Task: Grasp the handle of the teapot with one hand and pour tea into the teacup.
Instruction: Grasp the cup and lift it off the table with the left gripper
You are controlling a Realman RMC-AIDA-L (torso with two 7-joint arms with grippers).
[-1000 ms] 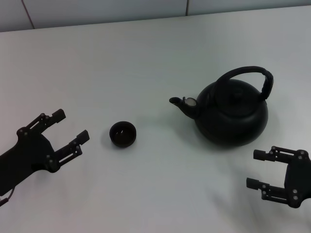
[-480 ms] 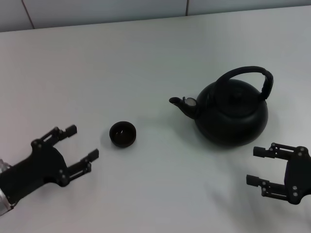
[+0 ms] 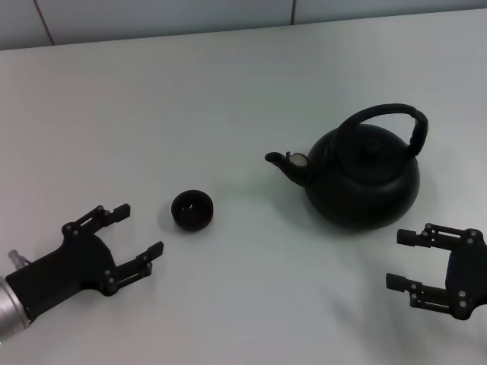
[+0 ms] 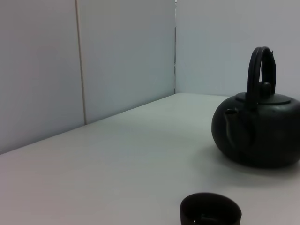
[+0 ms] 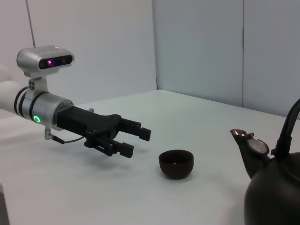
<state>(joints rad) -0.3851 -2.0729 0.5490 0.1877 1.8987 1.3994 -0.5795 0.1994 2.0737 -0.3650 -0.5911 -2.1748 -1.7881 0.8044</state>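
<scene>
We see both claws spread empty, left claw (image 3: 135, 231) near the teacup (image 3: 192, 210), right claw (image 3: 402, 261) probably staged for the teapot (image 3: 363, 178) handle (image 3: 392, 116).

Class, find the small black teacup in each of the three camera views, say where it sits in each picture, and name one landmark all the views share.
Head view: teacup left of centre, beyond the open left gripper.
Left wrist view: teacup at the bottom edge, partly cut off.
Right wrist view: teacup at centre, between the left gripper and the teapot.
Shared landmark: the teapot, its spout pointing toward the cup.
</scene>
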